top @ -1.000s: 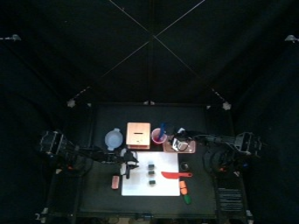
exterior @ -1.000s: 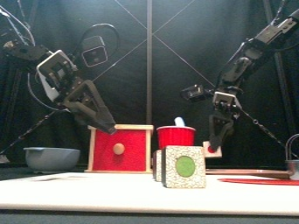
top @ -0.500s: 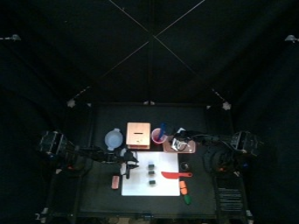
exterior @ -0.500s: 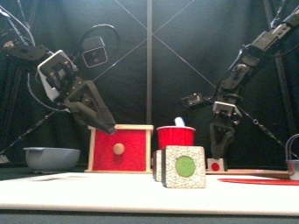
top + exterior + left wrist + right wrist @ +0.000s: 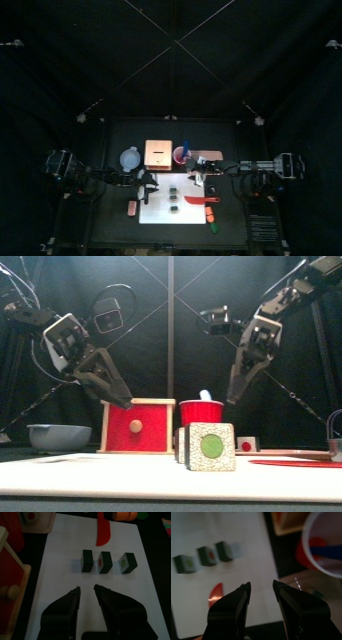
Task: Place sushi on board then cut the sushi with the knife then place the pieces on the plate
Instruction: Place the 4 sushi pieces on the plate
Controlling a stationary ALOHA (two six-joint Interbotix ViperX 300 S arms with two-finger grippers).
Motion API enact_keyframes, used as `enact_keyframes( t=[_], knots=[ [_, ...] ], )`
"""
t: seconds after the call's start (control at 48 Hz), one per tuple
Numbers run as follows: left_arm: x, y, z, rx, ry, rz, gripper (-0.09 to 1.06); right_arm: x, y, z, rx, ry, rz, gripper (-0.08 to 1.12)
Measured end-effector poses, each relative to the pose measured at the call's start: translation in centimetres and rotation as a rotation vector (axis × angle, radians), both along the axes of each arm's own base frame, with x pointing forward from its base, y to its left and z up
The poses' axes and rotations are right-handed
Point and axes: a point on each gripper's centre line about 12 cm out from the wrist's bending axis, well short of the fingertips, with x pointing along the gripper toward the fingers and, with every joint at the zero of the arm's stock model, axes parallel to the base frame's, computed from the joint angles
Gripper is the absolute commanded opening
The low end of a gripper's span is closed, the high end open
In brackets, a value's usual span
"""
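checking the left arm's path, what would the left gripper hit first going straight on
Probably the row of sushi pieces on the white board, ahead of the left gripper; depth unclear, it may touch the board first.

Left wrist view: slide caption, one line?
Left gripper, fingers open, hovers short of three separated sushi pieces beside a red knife on the white board.

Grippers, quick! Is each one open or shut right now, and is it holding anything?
Left gripper: open, holding nothing.
Right gripper: open, holding nothing.
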Motion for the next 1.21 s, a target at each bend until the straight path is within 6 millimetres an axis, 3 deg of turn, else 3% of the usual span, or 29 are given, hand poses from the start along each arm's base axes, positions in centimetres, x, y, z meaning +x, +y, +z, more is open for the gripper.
enact_keyframes(
  t=[0.146,0.646,1.208],
  knots=[
    [0.0,0.1,-0.1,0.0,0.002,0.002,0.71,2.1,2.3,-0.6,-0.004,-0.025,0.064,0.78],
    [-0.1,0.1,-0.1,0.0,0.003,0.003,0.71,6.9,3.9,-3.6,-0.006,0.026,0.114,0.78],
    [-0.1,0.1,-0.2,0.001,0.006,0.003,0.71,8.4,4.7,-5.5,0.0,0.061,0.13,0.78]
  ],
)
